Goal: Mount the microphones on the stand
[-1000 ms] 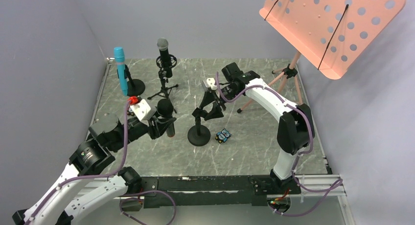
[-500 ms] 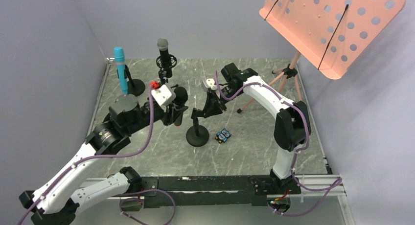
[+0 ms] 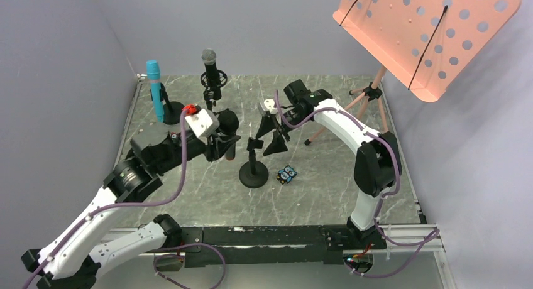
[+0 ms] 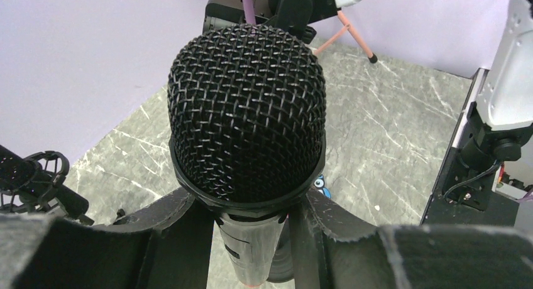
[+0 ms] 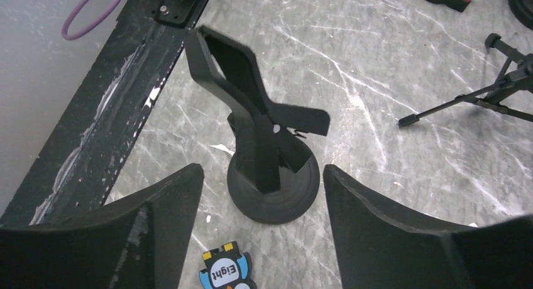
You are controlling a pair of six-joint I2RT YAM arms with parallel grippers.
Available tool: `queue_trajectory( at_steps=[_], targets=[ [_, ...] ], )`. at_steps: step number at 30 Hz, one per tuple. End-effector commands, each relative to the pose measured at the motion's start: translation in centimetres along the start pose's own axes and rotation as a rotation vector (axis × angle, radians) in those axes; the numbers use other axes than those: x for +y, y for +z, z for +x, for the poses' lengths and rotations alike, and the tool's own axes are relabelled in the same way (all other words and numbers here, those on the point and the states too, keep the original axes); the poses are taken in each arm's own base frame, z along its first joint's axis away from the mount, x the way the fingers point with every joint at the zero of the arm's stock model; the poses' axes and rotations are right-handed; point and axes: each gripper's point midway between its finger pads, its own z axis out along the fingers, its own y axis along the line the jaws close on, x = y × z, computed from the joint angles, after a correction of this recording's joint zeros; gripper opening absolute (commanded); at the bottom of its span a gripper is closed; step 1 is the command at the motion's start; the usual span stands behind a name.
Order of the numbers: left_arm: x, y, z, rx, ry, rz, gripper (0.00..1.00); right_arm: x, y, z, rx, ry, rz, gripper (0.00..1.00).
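My left gripper is shut on the black-headed microphone, held upright just left of the empty stand. In the left wrist view my gripper has a finger on each side of the microphone's body, below its mesh head. The empty stand has a round base and a black clip on top. My right gripper is open and empty just above that clip; the right wrist view shows the clip and base between my gripper's fingers. The light blue microphone and the silver-headed microphone stand in holders at the back left.
A small blue owl figure lies right of the stand's base; it also shows in the right wrist view. An orange music stand on a tripod stands at the back right. Walls close in on the left and the back.
My left arm has carried the black-headed microphone up and right, close to the empty stand. My right gripper's fingers have spread apart above the clip.
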Motion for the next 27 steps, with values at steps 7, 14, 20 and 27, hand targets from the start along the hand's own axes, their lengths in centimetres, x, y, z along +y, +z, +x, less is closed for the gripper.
queue_trajectory(
  at_steps=[7,14,20,27],
  targets=[
    [-0.1,-3.1,0.1,-0.065,-0.049,-0.052,0.0,2.2,-0.9,-3.3,-0.038,-0.062,0.009,0.7],
    [-0.4,-3.8,-0.5,-0.088,-0.06,-0.041,0.0,5.3,-0.1,-2.7,0.008,-0.022,-0.055,0.64],
    [-0.4,-3.6,-0.7,-0.095,-0.06,-0.038,0.0,6.4,0.9,-3.0,0.014,-0.017,-0.054,0.64],
    [-0.4,-3.2,-0.8,-0.092,-0.055,-0.033,0.0,3.8,0.4,-2.0,0.064,0.004,0.081,0.72]
  ],
)
